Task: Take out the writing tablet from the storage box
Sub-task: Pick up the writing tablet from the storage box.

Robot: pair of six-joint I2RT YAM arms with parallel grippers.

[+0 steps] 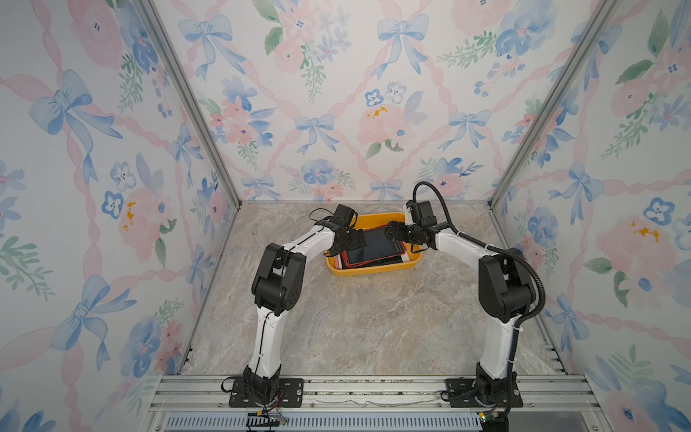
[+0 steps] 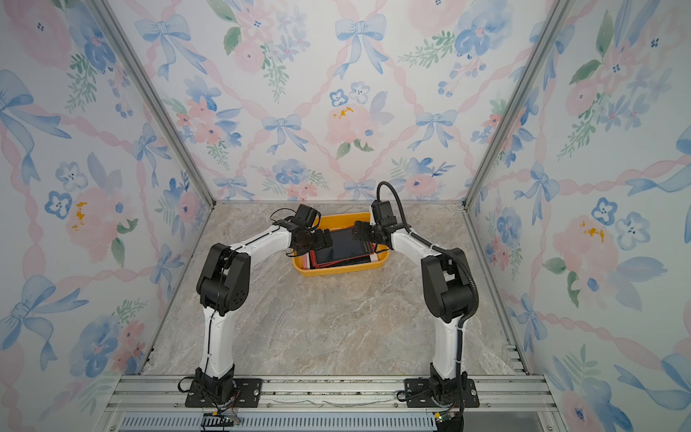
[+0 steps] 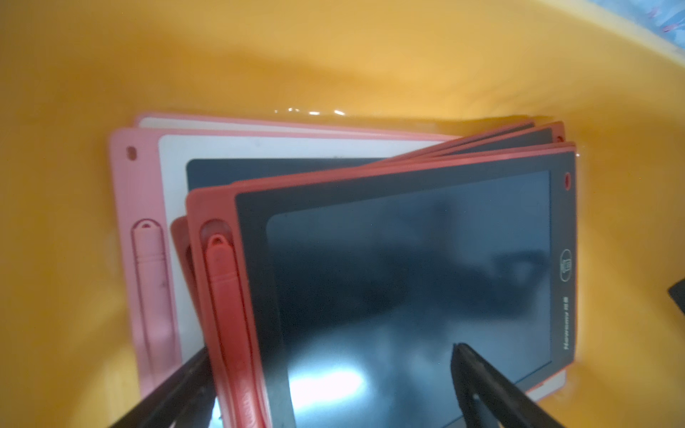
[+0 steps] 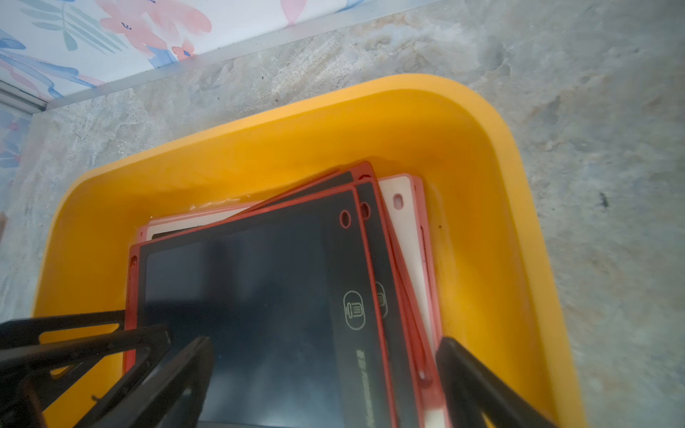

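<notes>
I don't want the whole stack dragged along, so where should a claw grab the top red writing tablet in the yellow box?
Probably its stylus edge, from the left arm's side: the open left claw hangs astride it. The top red tablet lies skewed, so that edge juts over the pink tablet, away from the storage box wall, leaving finger room.

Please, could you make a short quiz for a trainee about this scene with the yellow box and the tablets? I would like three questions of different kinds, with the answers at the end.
1. True or false: the top tablet in the storage box has a pink frame.
2. Choose one: the left gripper and the right gripper are A) both open, B) both shut, C) one open and one shut.
3. Fill in: the stylus clipped in the top tablet's edge is ___ in colour.
Key: 1 false, its frame is red; 2 A; 3 red.
</notes>
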